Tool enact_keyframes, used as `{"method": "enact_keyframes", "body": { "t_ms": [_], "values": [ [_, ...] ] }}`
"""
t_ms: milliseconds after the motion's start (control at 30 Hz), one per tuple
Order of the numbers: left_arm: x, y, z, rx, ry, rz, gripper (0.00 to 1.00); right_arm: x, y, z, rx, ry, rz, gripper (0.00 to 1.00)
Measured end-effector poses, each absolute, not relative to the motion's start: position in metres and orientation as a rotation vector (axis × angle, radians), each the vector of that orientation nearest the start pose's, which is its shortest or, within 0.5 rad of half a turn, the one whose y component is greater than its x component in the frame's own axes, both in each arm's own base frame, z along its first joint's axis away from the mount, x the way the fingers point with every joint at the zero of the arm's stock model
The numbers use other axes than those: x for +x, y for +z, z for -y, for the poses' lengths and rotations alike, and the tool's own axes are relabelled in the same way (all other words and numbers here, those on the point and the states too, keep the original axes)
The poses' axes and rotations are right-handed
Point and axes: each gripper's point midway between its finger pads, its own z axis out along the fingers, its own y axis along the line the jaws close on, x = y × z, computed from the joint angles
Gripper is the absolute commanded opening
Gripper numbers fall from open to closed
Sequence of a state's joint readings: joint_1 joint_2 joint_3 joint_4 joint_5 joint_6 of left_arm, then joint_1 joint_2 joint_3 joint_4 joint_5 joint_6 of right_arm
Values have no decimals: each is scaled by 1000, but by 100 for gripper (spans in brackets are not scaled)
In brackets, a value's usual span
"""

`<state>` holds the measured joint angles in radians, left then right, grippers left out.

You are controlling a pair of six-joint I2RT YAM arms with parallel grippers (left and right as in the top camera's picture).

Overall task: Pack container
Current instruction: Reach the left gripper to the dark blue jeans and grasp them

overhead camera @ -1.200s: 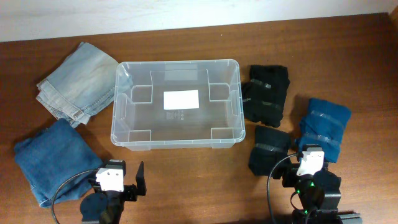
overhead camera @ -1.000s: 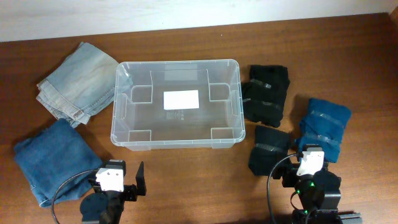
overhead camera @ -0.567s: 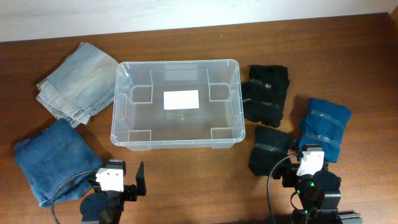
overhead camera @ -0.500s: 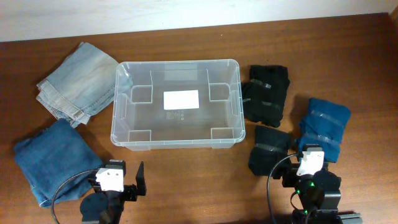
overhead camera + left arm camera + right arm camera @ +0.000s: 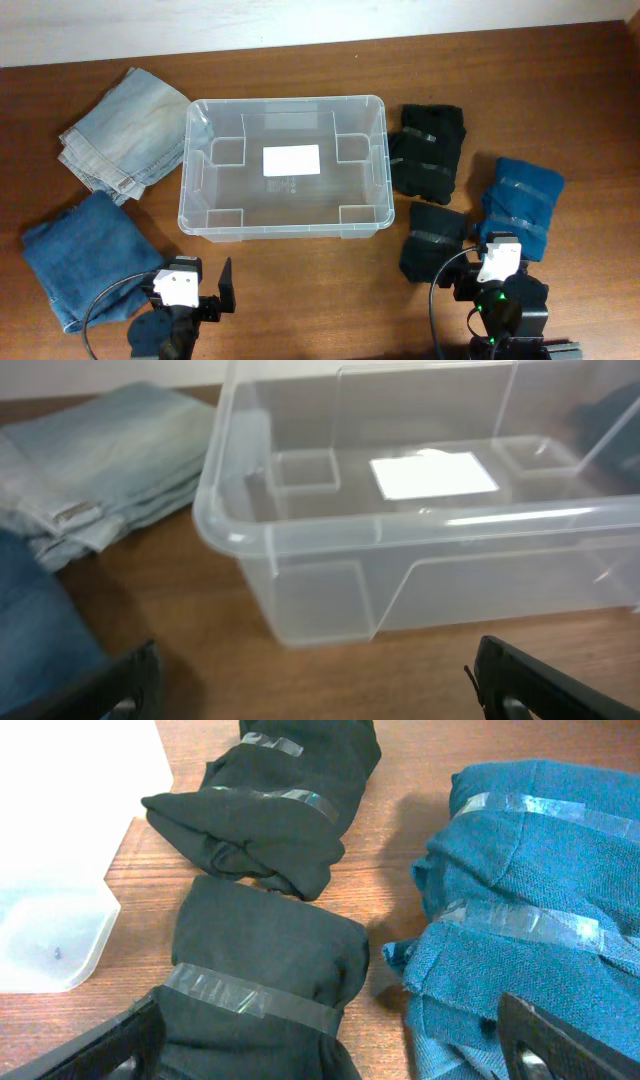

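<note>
The clear plastic container (image 5: 285,165) stands mid-table, empty, with a white label on its base; it takes up the upper right of the left wrist view (image 5: 420,550). My left gripper (image 5: 190,290) is open and empty near the front edge, its fingers wide apart (image 5: 325,680) above bare wood in front of the container. My right gripper (image 5: 480,270) is open and empty (image 5: 330,1045), low over a taped black bundle (image 5: 260,990) and the edge of a taped teal bundle (image 5: 520,910).
Folded light-blue jeans (image 5: 125,130) lie at the far left, a folded dark-blue cloth (image 5: 80,255) at the front left. A second taped black bundle (image 5: 430,148) lies right of the container, the teal bundle (image 5: 525,200) further right.
</note>
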<state>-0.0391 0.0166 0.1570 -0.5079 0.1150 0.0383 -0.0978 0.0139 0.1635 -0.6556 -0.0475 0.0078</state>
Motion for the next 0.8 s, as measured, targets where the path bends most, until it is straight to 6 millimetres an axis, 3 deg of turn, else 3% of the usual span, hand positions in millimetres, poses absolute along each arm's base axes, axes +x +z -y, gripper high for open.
{"method": "enact_keyframes", "body": {
  "t_ms": [167, 267, 400, 467, 533, 633, 733, 800],
  "values": [
    [221, 147, 46, 223, -207, -1826, 99, 204, 94, 12, 81, -6, -2074, 98],
    [222, 154, 47, 195, -233, -1811, 99, 204, 94, 12, 80, -6, -2073, 98],
    [223, 201, 24, 53, -142, -1817, 100, 204, 95, 12, 80, -6, -2070, 98],
    [225, 235, 6, -27, -53, -1853, 99, 204, 95, 12, 80, -7, -2069, 98],
    [234, 277, -8, -89, 23, -1870, 99, 205, 96, 12, 79, -6, -2067, 98],
    [256, 314, -15, -117, 79, -1949, 99, 205, 95, 12, 79, -6, -2067, 98],
    [278, 321, -17, -116, 111, -2076, 99, 204, 95, 12, 79, -6, -2068, 98],
    [290, 311, -23, -143, 153, -2194, 99, 204, 95, 12, 80, -5, -2068, 98]
  ]
}}
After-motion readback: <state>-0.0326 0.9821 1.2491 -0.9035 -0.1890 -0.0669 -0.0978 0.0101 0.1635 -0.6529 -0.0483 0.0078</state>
